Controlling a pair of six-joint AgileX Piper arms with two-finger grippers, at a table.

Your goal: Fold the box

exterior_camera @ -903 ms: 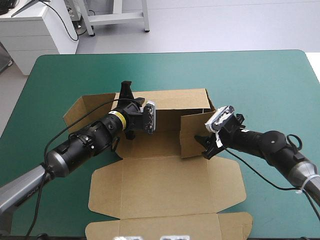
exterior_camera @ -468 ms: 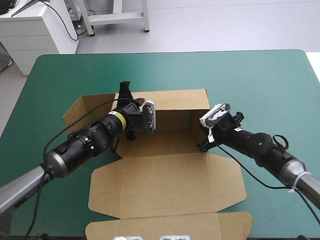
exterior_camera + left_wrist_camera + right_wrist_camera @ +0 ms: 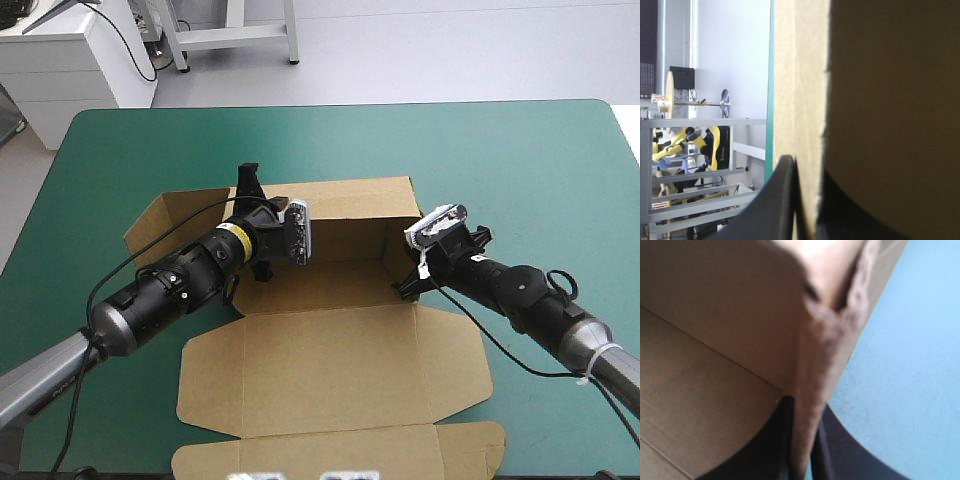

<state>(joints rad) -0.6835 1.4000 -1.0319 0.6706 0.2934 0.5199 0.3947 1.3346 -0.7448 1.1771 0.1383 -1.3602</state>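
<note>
The brown box lies mid-table with its back wall raised and its lid flat toward the near edge. My left gripper is at the box's left end, shut on the top edge of the raised back wall. In the left wrist view that wall stands on edge between the black fingers. My right gripper is shut on the right wall at its near corner. In the right wrist view the board's edge runs down between the fingers, with the box's floor on one side.
The left side wall stands swung open, outward from the back wall. The lid's front flap reaches close to the table's near edge. Bare cover shows beyond the box and to its right.
The right gripper swung the right wall from a slant inside the box out to the box's right end and shut on it. The left arm stayed where it was.
</note>
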